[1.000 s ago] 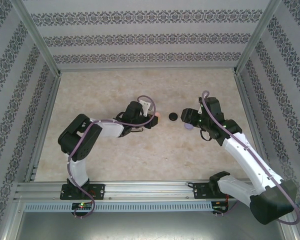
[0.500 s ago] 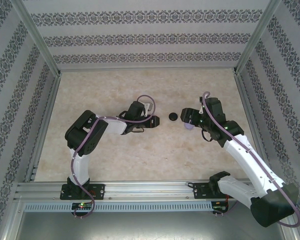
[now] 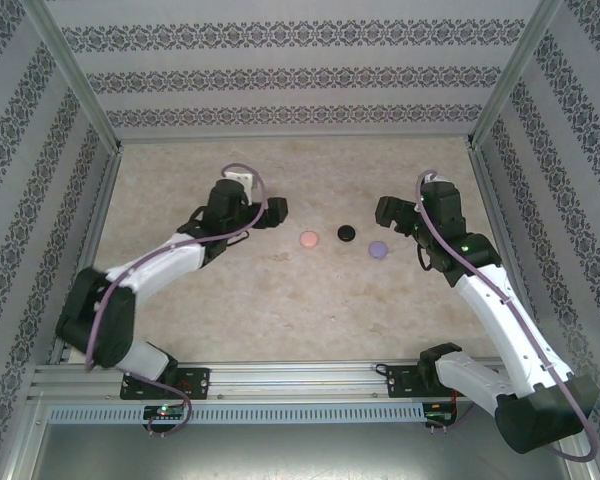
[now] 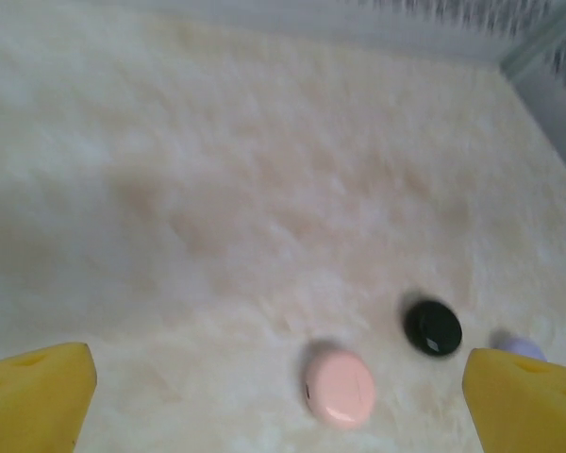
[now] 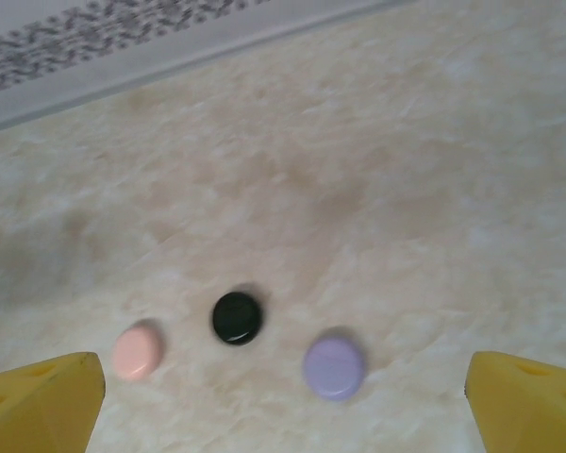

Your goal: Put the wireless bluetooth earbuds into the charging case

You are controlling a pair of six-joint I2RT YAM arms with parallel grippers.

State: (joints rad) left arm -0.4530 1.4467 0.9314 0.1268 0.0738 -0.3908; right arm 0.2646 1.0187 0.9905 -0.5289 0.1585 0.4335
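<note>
Cases: lilac case [image 3: 377, 249], pink case [image 3: 307, 241], black case [image 3: 347, 233] were found shut, in a row on the table [image 3: 280, 310].
Earbuds: judged stowed inside them.
Left gripper [image 3: 273, 208]: spread wide, empty, just beyond the row.
Right gripper [image 3: 385, 212]: likewise.
Progress: judged finished; nothing left.

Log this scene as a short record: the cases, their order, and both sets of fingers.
cases: pink case, black case, lilac case
order: left to right in the top view, in a loose row, none touching
lids: all look shut
surface: pale marbled table
left fingers: open, holding nothing, off the cases at the pink end of the row
right fingers: open, holding nothing, off the cases at the lilac end of the row
</note>
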